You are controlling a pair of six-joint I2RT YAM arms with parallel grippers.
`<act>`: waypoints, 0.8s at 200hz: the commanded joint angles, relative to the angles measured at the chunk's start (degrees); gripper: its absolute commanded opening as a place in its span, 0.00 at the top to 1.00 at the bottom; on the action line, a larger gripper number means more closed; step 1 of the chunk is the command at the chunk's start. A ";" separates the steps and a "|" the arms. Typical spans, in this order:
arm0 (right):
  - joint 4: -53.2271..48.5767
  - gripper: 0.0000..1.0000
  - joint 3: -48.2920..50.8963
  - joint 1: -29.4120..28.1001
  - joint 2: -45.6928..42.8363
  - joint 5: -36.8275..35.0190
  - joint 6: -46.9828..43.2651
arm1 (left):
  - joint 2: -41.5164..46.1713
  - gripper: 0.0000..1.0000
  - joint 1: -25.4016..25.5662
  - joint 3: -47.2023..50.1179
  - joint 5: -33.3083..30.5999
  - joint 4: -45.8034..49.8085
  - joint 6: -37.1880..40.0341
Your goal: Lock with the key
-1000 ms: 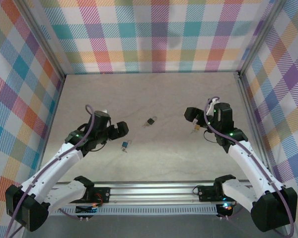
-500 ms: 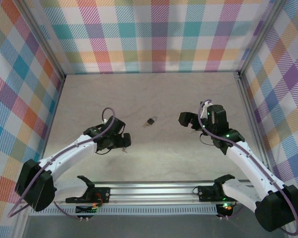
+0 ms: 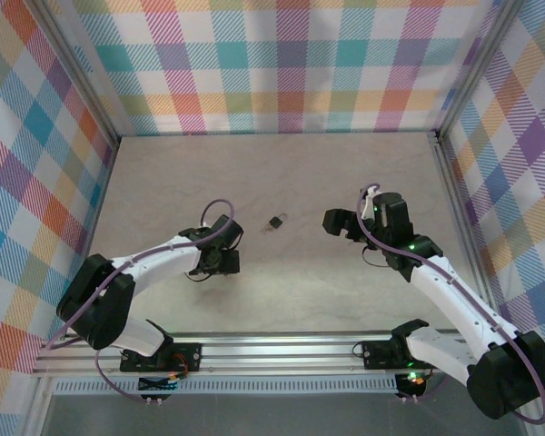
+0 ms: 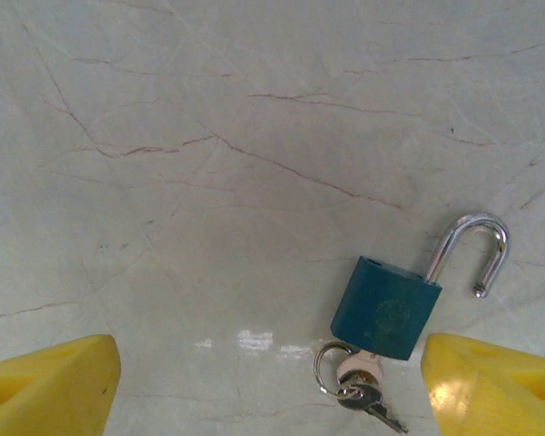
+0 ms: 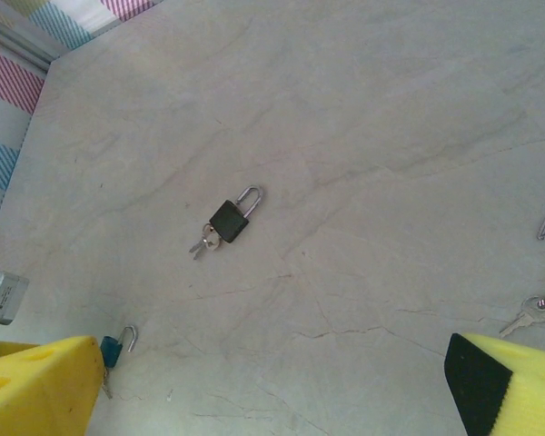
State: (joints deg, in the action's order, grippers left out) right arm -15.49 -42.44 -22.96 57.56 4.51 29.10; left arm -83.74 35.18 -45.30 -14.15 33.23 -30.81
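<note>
Veined beige tabletop (image 3: pixel 282 182), pastel plaid walls (image 3: pixel 282 64) around it, aluminium rail (image 3: pixel 282 350) along its near edge.

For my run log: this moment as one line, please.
left gripper: open, above teal padlock | shackle: open | right gripper: open | black padlock: untouched

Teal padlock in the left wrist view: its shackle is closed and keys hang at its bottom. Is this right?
Not quite. The teal padlock has its shackle open, with the free end out of the body, as the left wrist view shows. The keys do hang at its bottom.
</note>
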 commanded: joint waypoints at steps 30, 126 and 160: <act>-0.80 0.03 -1.01 -0.75 -1.57 -0.65 -0.89 | -4.16 0.19 1.44 -1.74 -2.00 -2.73 0.98; -0.88 0.04 -0.91 -1.03 -2.38 -0.82 -0.90 | -7.26 0.26 3.45 -3.18 -4.70 -2.22 1.63; -0.99 0.04 -0.95 -1.12 -2.45 -0.74 -0.91 | -8.65 0.35 3.39 -3.50 -4.27 -2.71 1.82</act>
State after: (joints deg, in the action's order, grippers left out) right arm -16.01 -42.44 -23.70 55.90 4.05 29.10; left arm -90.83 38.20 -47.90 -17.23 30.39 -29.71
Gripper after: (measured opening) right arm 0.963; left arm 0.664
